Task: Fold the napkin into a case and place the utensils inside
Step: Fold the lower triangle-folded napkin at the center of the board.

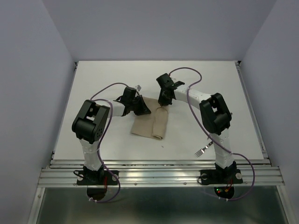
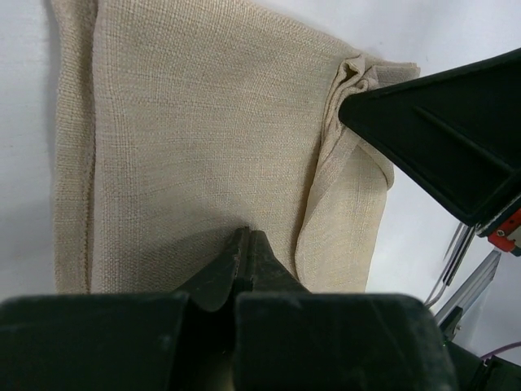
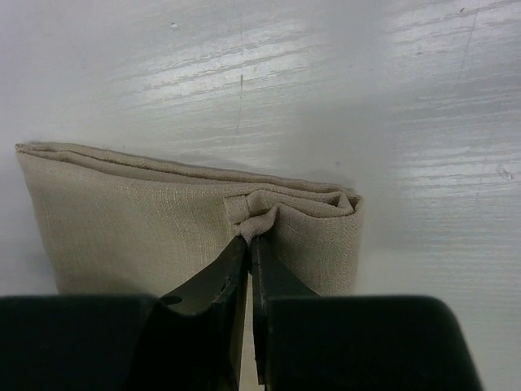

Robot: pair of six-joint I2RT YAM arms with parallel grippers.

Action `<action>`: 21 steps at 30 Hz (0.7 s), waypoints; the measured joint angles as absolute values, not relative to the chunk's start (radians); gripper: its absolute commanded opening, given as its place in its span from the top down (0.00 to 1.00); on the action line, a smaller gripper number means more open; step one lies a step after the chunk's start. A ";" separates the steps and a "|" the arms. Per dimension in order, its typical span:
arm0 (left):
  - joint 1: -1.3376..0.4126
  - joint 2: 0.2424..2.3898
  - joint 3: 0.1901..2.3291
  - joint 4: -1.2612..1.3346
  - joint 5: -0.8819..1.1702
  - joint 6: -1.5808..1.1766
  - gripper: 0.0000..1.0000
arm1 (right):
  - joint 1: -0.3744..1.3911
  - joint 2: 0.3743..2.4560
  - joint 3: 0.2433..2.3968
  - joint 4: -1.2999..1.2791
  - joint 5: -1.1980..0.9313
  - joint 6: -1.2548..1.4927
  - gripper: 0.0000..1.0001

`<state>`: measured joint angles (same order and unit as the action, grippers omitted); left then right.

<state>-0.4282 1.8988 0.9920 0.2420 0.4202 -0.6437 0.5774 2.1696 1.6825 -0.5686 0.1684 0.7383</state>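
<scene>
Nearest us: fork [image 1: 202, 150] flat on the table [image 1: 117, 74], just beside the right arm's base, tines pointing at the near edge, handle end partly hidden by the arm, well apart from the cloth

Mid-table, between the two arms: napkin [image 1: 145, 125], folded into a layered rectangle. We see a wider flat panel on the left and a narrower doubled strip along its right side

Left gripper [image 2: 249, 238] comes in from the left over the napkin's far-left part. Its jaws are pressed together and the tips rest on the flat panel. We see no cloth between them

Right gripper [image 3: 251, 240] is at the napkin's far edge, on the narrow strip. Its jaws are nearly together with a slim slit between them, pinching a small pucker of napkin edge. The cloth bunches up right at the tips, and the left wrist view shows the same wrinkle at that corner

We can't pick out the knife for sure
</scene>
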 measured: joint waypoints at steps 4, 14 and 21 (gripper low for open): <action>-0.428 1.899 0.987 0.253 0.423 -0.643 1.00 | 0.577 2.183 1.697 -0.569 0.185 0.765 0.85; -0.429 1.895 0.975 0.273 0.424 -0.631 1.00 | 0.580 2.197 1.717 -0.579 0.224 0.881 0.85; -0.430 1.893 0.975 0.273 0.424 -0.622 1.00 | 0.582 2.223 1.754 -0.594 0.231 0.947 0.86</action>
